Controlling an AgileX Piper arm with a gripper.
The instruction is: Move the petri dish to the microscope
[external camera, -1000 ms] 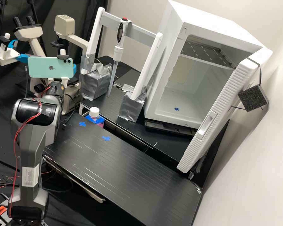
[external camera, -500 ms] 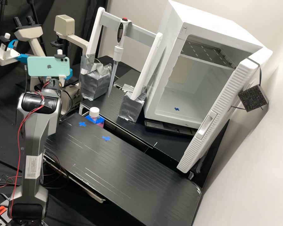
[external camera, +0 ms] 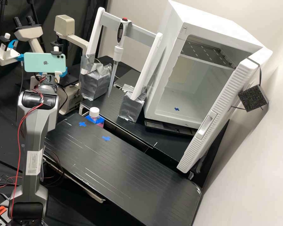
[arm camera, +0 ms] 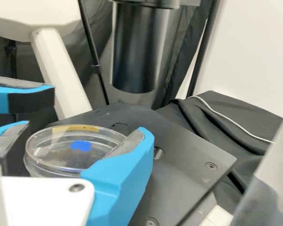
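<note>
Petri dish (arm camera: 52,153) | clamped in pincer (arm camera: 85,128), over microscope stage (arm camera: 191,162) | fresh leftward swing of arm (external camera: 36,135) in high view | lowering likely next

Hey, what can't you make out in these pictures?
- Wrist view: the dish's near underside, behind the gripper.
- Wrist view: the black cylinder's top, cut off by the edge.
- High view: part of the microscope, behind the phone.
- High view: the bottle's base, behind the bench.

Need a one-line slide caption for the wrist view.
Petri dish held between the blue fingers of the gripper, with the dark microscope stage beyond.
</note>
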